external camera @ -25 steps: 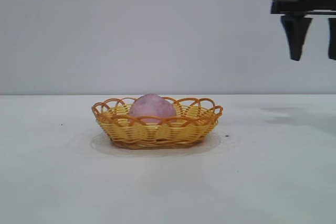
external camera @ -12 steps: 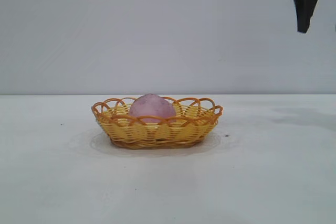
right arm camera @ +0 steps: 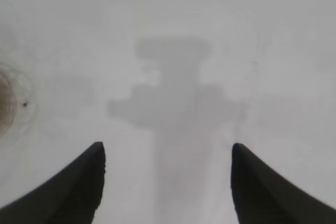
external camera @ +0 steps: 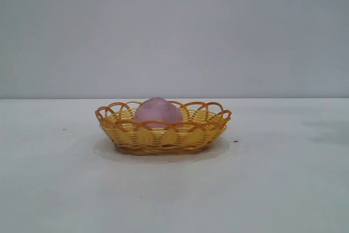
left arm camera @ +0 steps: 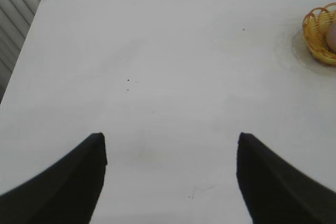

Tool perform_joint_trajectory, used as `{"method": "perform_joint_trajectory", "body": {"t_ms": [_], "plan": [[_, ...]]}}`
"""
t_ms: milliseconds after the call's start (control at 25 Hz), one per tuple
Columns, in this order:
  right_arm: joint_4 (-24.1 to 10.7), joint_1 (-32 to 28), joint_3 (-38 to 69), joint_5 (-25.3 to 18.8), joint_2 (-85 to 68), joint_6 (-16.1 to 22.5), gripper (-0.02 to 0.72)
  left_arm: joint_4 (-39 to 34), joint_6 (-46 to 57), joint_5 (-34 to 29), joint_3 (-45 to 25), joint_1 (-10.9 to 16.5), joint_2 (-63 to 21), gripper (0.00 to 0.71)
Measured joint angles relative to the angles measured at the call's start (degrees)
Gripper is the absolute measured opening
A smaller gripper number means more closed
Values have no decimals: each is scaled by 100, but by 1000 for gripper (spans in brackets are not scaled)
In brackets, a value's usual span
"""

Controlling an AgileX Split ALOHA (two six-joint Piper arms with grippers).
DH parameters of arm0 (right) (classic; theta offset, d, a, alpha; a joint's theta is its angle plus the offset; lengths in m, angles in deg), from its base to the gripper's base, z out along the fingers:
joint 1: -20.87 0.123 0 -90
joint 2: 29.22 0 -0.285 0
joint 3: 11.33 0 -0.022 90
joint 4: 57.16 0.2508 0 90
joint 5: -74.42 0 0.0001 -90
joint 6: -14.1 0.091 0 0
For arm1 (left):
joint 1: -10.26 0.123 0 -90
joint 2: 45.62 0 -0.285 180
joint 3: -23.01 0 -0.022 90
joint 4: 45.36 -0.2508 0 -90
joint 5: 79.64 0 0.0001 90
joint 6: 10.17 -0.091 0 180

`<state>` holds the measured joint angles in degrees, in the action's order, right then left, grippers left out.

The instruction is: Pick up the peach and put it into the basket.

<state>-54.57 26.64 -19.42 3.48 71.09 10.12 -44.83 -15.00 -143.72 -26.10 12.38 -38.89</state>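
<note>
The pale pink-mauve peach (external camera: 158, 111) lies inside the yellow wicker basket (external camera: 163, 135) with an orange-brown looped rim, at the middle of the white table. The basket's edge (left arm camera: 317, 35) and a sliver of the peach (left arm camera: 332, 36) also show in the left wrist view. My left gripper (left arm camera: 170, 145) is open and empty above bare table, well apart from the basket. My right gripper (right arm camera: 167, 153) is open and empty, high above bare table, with its shadow (right arm camera: 176, 103) below it. Neither gripper shows in the exterior view, apart from a dark sliver at its top right corner.
The white table (external camera: 272, 178) has a few small dark specks (external camera: 235, 141). A faint round mark (right arm camera: 10, 103) with a speck shows on the table in the right wrist view. A slatted surface (left arm camera: 13, 19) lies past the table's edge in the left wrist view.
My right gripper has risen up and out of the exterior view's top right corner. The peach and the basket have not moved.
</note>
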Motion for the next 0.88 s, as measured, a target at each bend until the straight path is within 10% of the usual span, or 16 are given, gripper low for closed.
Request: {"method": "perform_joint_trajectory", "body": {"t_ms": [880], "plan": [[-301,0,3292,-118,-5064,330,480,0,0,0,0,0,0,459]]}}
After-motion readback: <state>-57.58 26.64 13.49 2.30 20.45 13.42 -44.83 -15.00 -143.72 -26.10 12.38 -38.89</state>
